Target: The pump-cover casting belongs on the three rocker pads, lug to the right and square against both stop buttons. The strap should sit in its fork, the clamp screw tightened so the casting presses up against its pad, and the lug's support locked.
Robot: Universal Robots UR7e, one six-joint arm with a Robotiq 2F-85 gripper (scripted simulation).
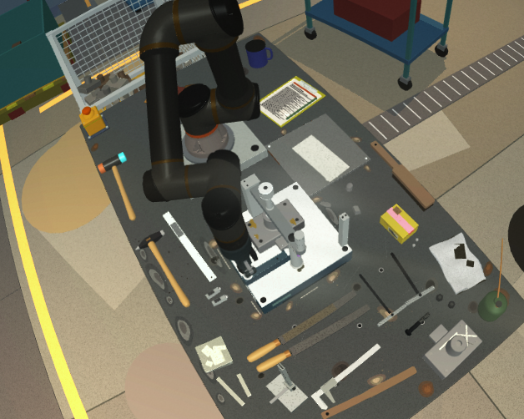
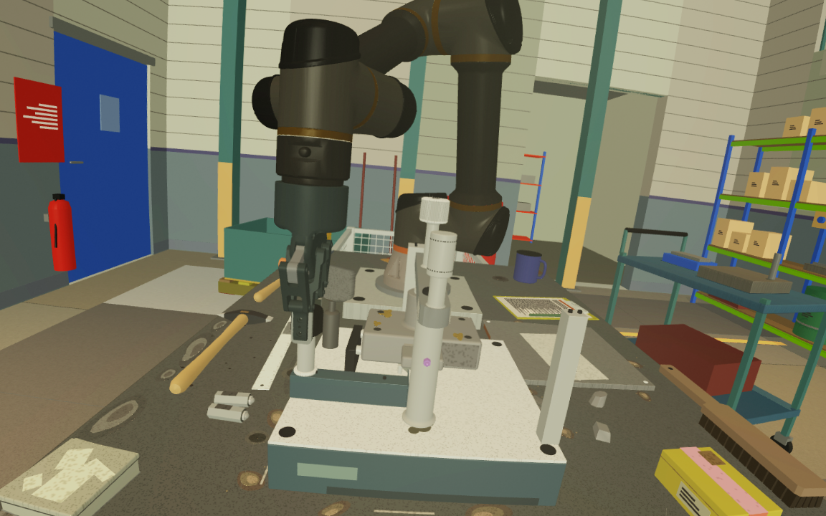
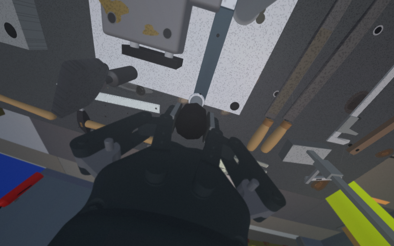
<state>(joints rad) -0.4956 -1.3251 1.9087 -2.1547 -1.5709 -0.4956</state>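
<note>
A dark round knob on top of a white post is mostly hidden between my fingers. The post stands at the left front corner of the white fixture plate. My gripper reaches straight down over it and grips the knob. The grey pump-cover casting sits on the plate with rust spots on its top. A grey strap crosses over the casting below a tall screw with a knurled white head. A white cylindrical support stands in front of the casting.
The dark workbench holds two hammers, a steel rule, two files, a caliper and a yellow box. A white upright post stands on the plate's right front corner. A blue mug sits at the back.
</note>
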